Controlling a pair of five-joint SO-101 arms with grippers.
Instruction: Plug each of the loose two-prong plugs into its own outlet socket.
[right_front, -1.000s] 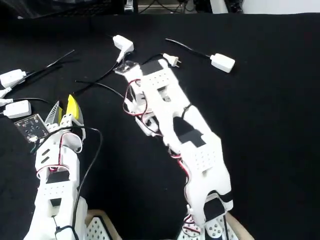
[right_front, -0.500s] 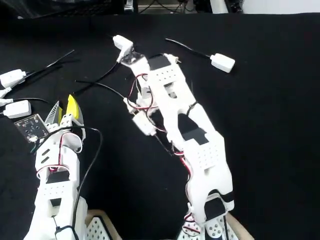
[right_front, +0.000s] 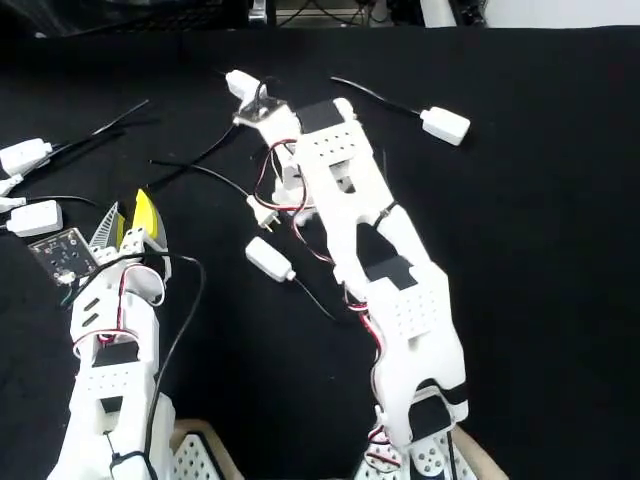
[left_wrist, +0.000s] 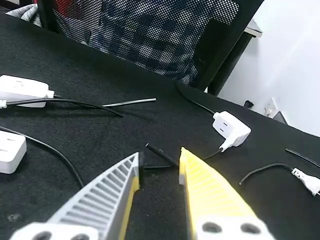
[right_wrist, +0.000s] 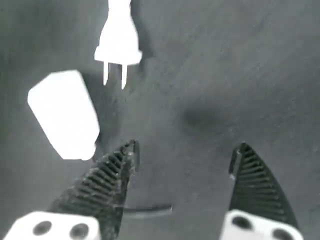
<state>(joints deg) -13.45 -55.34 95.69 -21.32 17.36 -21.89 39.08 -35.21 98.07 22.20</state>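
Right gripper (right_wrist: 184, 150) hangs spread near plug (right_wrist: 119, 37) and socket (right_wrist: 64, 114).

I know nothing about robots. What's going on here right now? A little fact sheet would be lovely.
Surface: black table
Left gripper: open, empty
Right gripper: open, empty
Right wrist view: loose plug, prongs bare, lying beside a white socket, not plugged in
Other sockets: far-right socket; far-middle socket; two left-edge sockets
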